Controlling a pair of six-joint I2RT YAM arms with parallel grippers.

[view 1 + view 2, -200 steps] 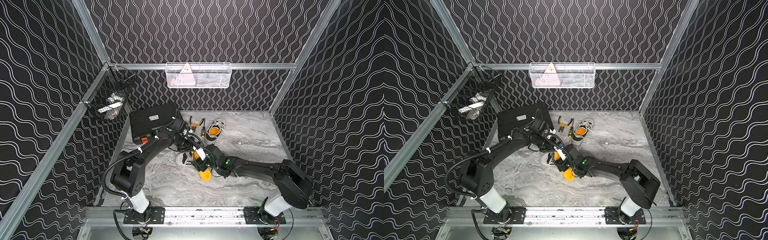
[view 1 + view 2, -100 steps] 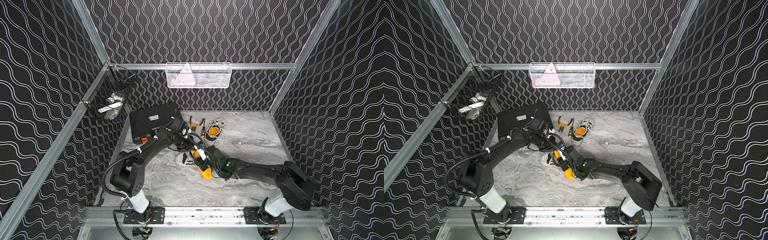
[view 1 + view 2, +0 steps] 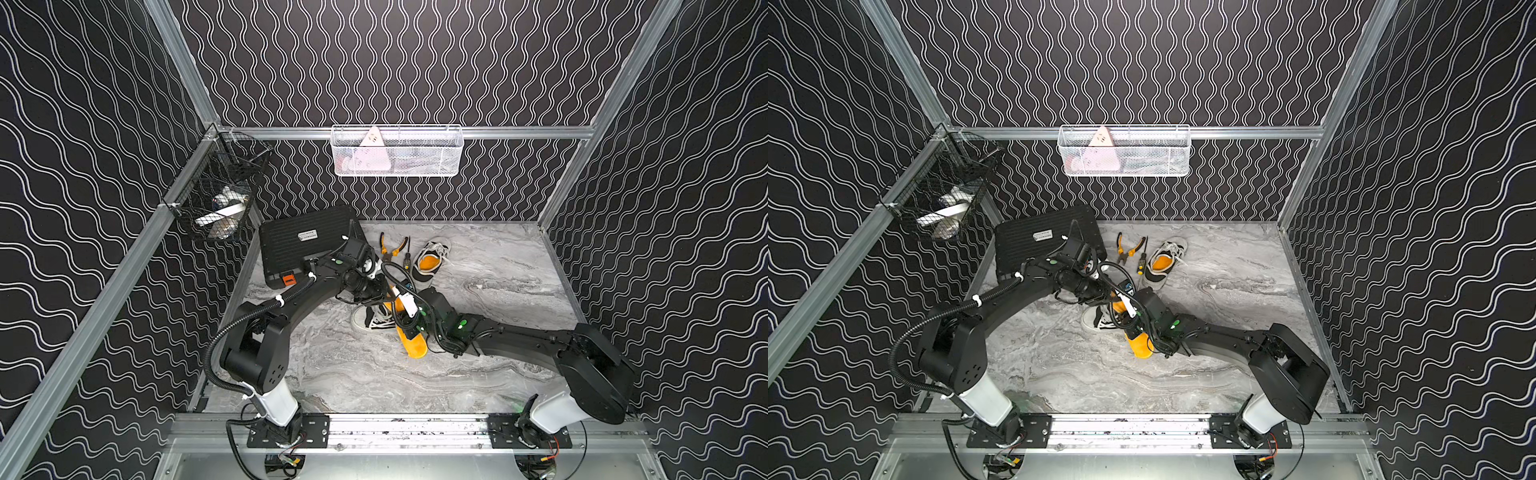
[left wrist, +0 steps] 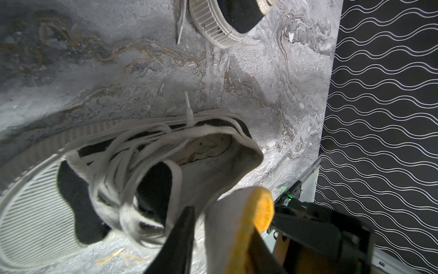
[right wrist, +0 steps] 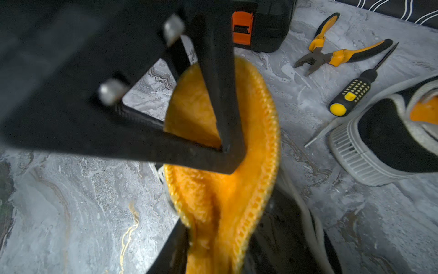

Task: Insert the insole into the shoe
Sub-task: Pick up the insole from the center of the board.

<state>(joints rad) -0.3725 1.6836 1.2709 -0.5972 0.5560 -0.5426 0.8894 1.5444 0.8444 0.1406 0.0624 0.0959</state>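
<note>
A black-and-white shoe (image 3: pixel 368 322) stands upright mid-table, its opening (image 4: pixel 213 151) facing the left wrist camera. The orange insole (image 3: pixel 412 343) stands slanted beside the shoe's heel, one end near the opening and the other in the air above the table. My right gripper (image 5: pixel 220 232) is shut on the insole (image 5: pixel 213 194), which is folded lengthwise between its jaws. My left gripper (image 4: pixel 222 220) straddles the insole's upper end (image 4: pixel 239 213). It is open, with a gap between one finger (image 4: pixel 182 237) and the insole's white underside. In both top views the two grippers meet over the shoe (image 3: pixel 1096 322).
A second shoe (image 3: pixel 430 262) with an orange insole inside lies farther back, beside a screwdriver (image 3: pixel 407 259) and pliers (image 3: pixel 390 247). A black case (image 3: pixel 307 245) sits at the back left. Wire baskets hang on the back wall (image 3: pixel 397 151) and the left rail (image 3: pixel 216 199).
My left gripper's jaws have parted from shut. My right gripper has closed in on the insole. The insole stays slanted beside the shoe.
</note>
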